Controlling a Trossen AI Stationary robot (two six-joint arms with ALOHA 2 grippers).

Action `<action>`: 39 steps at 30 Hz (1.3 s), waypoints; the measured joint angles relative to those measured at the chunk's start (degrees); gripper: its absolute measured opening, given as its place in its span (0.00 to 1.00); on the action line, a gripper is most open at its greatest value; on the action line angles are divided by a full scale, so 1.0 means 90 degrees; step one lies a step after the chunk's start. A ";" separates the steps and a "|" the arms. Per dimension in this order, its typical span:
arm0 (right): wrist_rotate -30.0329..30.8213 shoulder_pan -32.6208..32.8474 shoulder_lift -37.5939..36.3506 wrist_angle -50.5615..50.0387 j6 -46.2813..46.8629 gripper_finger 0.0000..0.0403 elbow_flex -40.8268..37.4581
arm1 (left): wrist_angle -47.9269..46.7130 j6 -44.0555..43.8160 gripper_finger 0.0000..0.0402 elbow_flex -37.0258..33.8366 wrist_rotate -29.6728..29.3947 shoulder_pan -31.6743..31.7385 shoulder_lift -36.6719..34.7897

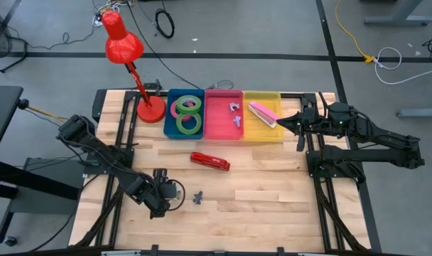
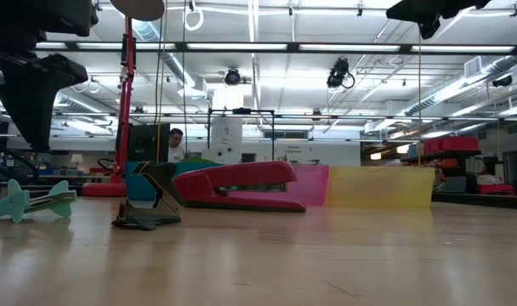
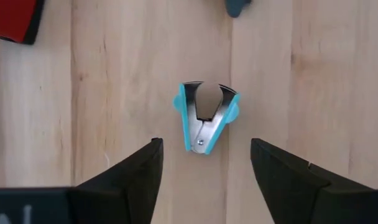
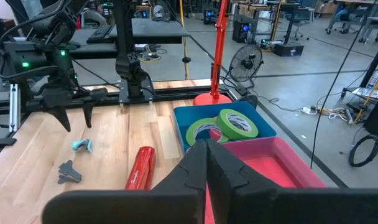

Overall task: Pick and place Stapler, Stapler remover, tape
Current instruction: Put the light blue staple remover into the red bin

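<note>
Currently left claw is spread wide, hovering over the teal staple remover on the worktop, not touching it. Dark staple remover just beside; red stapler lies further toward the bins. Two green tape rolls sit in the blue bin. Right claw is closed, empty, over the yellow bin.

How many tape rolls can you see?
3, all in the blue bin: a green roll near the front, a second green roll leaning toward the back, and a red roll between them. More could hide underneath.
</note>
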 joint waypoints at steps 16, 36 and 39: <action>0.0000 0.0000 0.0002 0.0000 0.0000 0.02 0.0000 | -0.0017 0.0056 0.84 0.0000 -0.0011 0.0012 0.0002; 0.0000 0.0001 0.0002 -0.0002 0.0000 0.02 0.0000 | 0.0004 0.0552 0.87 -0.0005 0.0302 0.0192 0.0976; 0.0000 0.0000 0.0001 -0.0002 0.0000 0.02 0.0000 | 0.0099 0.0721 0.86 -0.0005 0.0270 0.0333 0.0974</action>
